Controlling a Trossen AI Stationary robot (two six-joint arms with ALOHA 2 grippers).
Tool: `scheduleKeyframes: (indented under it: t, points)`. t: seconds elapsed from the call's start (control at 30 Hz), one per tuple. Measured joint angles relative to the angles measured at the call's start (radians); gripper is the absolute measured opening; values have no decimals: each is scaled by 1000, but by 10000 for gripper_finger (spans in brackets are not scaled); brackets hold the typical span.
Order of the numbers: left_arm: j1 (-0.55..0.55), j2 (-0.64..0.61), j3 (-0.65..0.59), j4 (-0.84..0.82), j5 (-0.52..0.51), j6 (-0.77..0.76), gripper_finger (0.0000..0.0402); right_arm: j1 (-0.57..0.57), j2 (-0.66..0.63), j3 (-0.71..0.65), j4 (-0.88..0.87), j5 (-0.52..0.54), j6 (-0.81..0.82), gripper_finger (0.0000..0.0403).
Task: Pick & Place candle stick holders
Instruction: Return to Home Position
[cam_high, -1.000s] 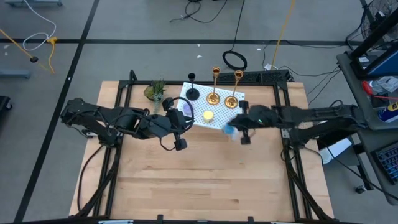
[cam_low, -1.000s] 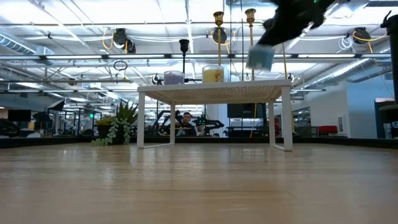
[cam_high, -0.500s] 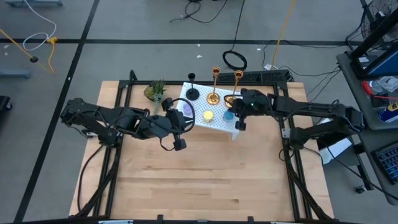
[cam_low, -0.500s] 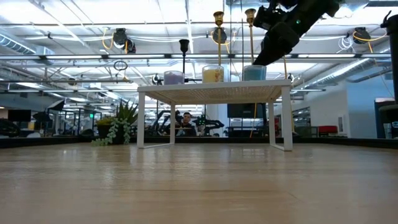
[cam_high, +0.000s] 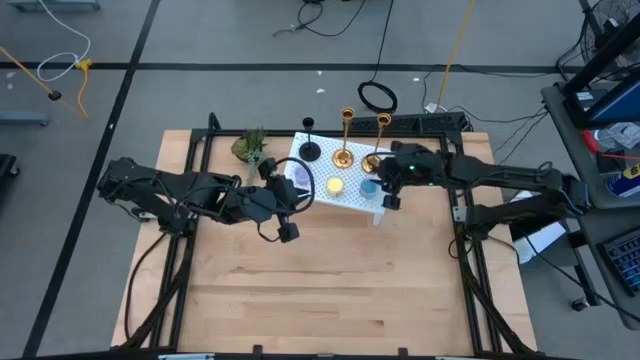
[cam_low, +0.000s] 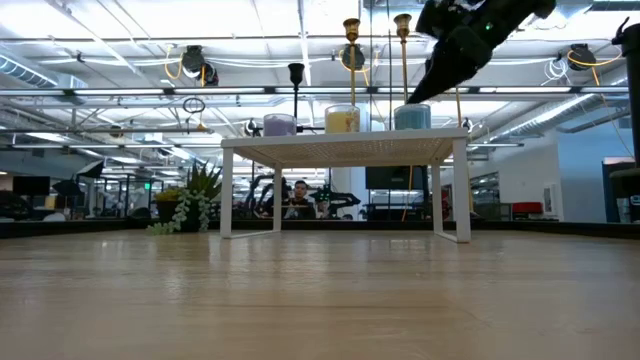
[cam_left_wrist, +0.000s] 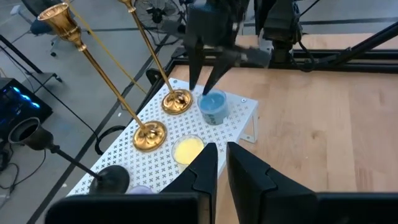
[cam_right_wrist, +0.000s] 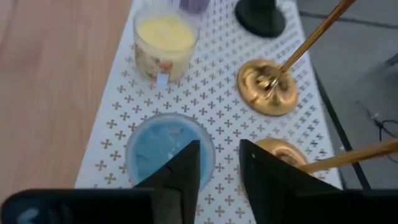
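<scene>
Two brass candle stick holders (cam_high: 343, 157) (cam_high: 372, 162) and a shorter black one (cam_high: 311, 150) stand by their round bases along the far side of the white perforated stand (cam_high: 350, 203). They also show in the left wrist view: brass (cam_left_wrist: 150, 135), brass (cam_left_wrist: 177, 101), black (cam_left_wrist: 109, 179). A blue candle jar (cam_right_wrist: 166, 149) stands on the stand next to a yellow one (cam_right_wrist: 163, 37). My right gripper (cam_right_wrist: 219, 149) is open just above the blue jar's far side and holds nothing. My left gripper (cam_left_wrist: 222, 149) hovers shut and empty at the stand's left end.
A purple candle jar (cam_low: 279, 124) stands at the stand's left end. A small green potted plant (cam_high: 250, 146) sits left of the stand at the table's far edge. Bare wooden table (cam_high: 330, 280) lies in front of the stand. A person shows in the room behind (cam_low: 300, 195).
My right gripper has carried the blue candle jar toward the table's far side, set it upright on the stand's right part next to the yellow jar, let go and risen a little above it. The holders have stayed where they were.
</scene>
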Motion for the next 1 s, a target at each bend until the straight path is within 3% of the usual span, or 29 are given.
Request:
scheduleKeyframes:
  t: [0.3, 0.43, 0.53, 0.73, 0.9, 1.0]
  points:
    - [-20, -150, 1, -110, -9, -3, 42, 53, -239, 0, -51, -5, 27, 129]
    - [-43, -249, -54, -121, -50, 8, 42, 82, -344, -22, -43, -112, 57, 121]
    - [-58, -326, -160, -109, -87, -8, 42, 107, -407, -62, -43, -208, 70, 115]
    - [-84, -502, -450, 50, -103, -53, 42, 161, -520, -171, 12, -214, 90, 103]
    - [-105, -644, -699, 322, -72, 103, 42, 187, -602, -283, 133, -215, 90, 90]
    - [-106, -711, -864, 486, 66, 263, 42, 191, -644, -364, 221, -259, 107, 83]
